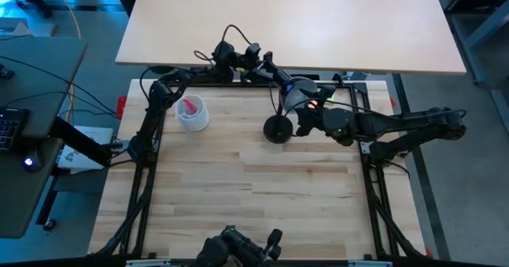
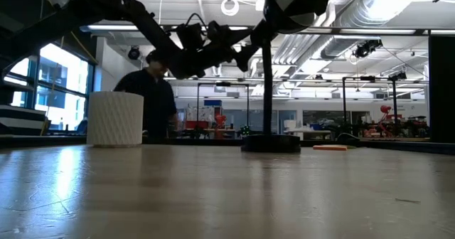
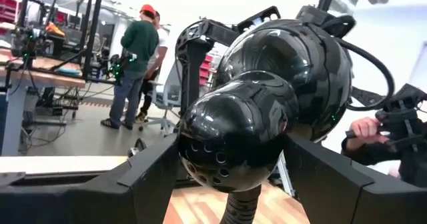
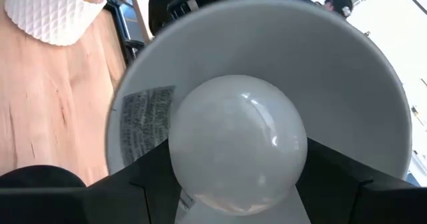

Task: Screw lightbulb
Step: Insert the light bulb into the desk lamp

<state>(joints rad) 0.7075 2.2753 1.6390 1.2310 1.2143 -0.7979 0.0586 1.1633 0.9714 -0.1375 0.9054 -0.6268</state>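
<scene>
- Lightbulb [image 4: 237, 141]: white and frosted, seated inside the white inner bowl of the lamp shade [image 4: 373, 91]. Its rounded end faces the right wrist camera; the screw base is hidden from sight.
- Right gripper [image 4: 237, 177]: closed around the lightbulb, one dark finger on each side of the glass, both pads touching it. In the overhead picture this gripper [image 1: 306, 114] sits at the lamp head, reaching in from the right side of the table.
- Left gripper [image 3: 230, 184]: fingers spread around, not gripping, the glossy black back of the lamp head [image 3: 267, 111], one finger on each flank of the narrower rear dome. From above, the left arm [image 1: 238, 59] comes across the far edge of the table to the lamp.
- Desk lamp: round black base [image 1: 277, 129] stands on the wooden table [image 1: 238, 195] towards the far middle, with a thin upright stem [image 2: 268, 89] rising from it in the table-level picture. The head is tilted so the shade opens towards the right arm.
- White cup [image 1: 192, 114]: textured wall, pink items inside, upright on the table to the left of the lamp base, well apart from it.
- Printed label [image 4: 143, 124]: stuck on the inside of the shade, just beside the bulb; text too small to read.
- Background: a person [image 2: 153, 97] stands beyond the table behind the cup; two more people [image 3: 137, 64] stand farther off in the room.
</scene>
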